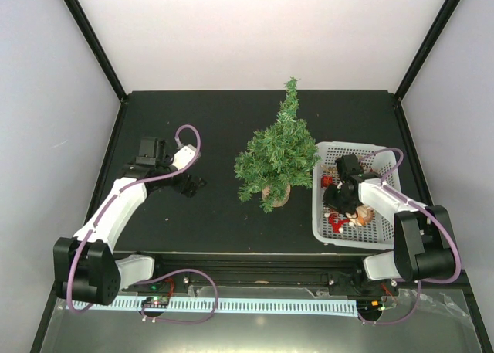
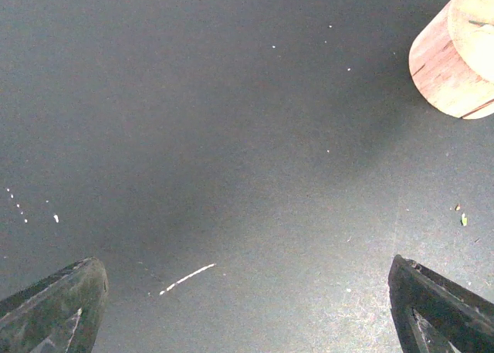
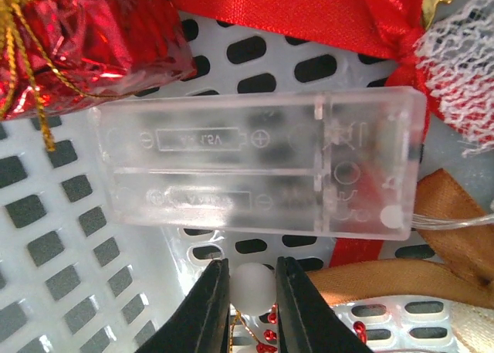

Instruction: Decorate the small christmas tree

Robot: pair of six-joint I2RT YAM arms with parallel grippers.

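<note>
You are already under way. The small christmas tree (image 1: 279, 148), bushy dark green on a round tan wooden base (image 2: 455, 56), stands near the middle of the black table surface (image 1: 201, 129), a little toward its front edge. As far as the top view shows, no ornament hangs on it.

All the decorations lie in the white plastic slotted basket (image 1: 318, 214) by the right edge, just beside the tree. Among them are a red foil gift-box ornament (image 3: 85, 36), a red satin ribbon (image 3: 309, 17), a gold ribbon (image 3: 432, 276) and a clear plastic battery box (image 3: 258, 168).

Your right gripper (image 3: 253, 282) is down in the basket with its fingers pinched on a small white round bead (image 3: 253, 286); what the bead belongs to is not clear. Your left gripper (image 2: 245, 264) hangs over bare surface left of the tree, jaws wide apart and holding nothing.

By my reckoning every piece is left to lift out and hang.
</note>
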